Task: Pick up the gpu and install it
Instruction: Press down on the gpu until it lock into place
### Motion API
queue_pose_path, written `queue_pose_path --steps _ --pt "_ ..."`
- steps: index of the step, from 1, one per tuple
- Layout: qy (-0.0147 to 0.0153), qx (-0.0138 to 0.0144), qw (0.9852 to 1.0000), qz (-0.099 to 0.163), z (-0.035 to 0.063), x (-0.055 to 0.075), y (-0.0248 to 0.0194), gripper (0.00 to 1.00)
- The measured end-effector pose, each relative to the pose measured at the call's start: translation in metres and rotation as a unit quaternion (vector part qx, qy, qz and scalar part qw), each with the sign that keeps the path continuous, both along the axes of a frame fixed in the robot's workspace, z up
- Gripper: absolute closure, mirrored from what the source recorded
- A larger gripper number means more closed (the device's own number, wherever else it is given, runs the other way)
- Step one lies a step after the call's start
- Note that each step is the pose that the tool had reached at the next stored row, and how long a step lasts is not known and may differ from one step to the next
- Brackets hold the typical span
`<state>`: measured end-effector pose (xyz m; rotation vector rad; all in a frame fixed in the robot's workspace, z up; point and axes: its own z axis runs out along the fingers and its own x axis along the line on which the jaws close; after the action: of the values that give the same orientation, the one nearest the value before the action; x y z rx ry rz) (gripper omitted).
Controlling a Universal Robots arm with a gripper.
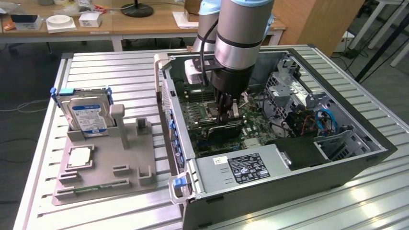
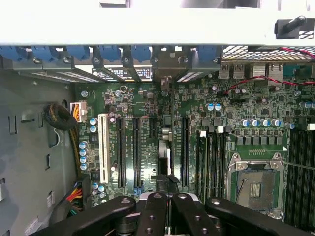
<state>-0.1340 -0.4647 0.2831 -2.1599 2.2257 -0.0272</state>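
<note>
Inside the open computer case (image 1: 332, 158), the tool (image 1: 225, 114) hung low over the green motherboard (image 1: 255, 125), its dark fingers pressed together on the gpu (image 1: 221, 130), a thin dark card that stood on edge against the board. Seen from the wrist, the black linked fingers (image 2: 152, 211) met over the card's narrow top edge (image 2: 165, 162), which lay between two long black expansion slots (image 2: 184, 147), with a white slot (image 2: 103, 147) farther off and the square metal processor socket (image 2: 256, 184) on the other side. Room around the tool was tight: the case's grey side wall with its row of blue plastic clips (image 1: 172, 129) rose close on the exterior view's left, the drive cage and bundled cables (image 1: 307, 120) crowded the exterior view's right, and the boxy grey power supply (image 1: 246, 170) with its printed label closed off the near end. Above the case the way was open, taken up solely by the arm's smooth silver column (image 1: 240, 43). Outside the case, toward the exterior view's left, a grey moulded holder (image 1: 105, 163) sat on the ribbed metal table (image 1: 383, 201), carrying a silver hard drive (image 1: 88, 115) upright in blue brackets.
</note>
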Motion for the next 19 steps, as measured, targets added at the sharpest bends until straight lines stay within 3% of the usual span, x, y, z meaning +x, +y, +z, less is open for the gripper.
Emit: queue_pose_path --steps 3,11,16,19 --pt "-0.0015 -0.0004 1.0000 0.000 -0.0007 0.000 0.0000 0.89" --pt "-0.0017 -0.0005 1.0000 -0.002 -0.0142 0.001 -0.0001 0.89" --pt "-0.0057 -0.0007 1.0000 -0.002 -0.0222 0.001 -0.0002 0.89" --pt "-0.0059 -0.0008 1.0000 -0.002 -0.0236 0.001 -0.0002 0.89"
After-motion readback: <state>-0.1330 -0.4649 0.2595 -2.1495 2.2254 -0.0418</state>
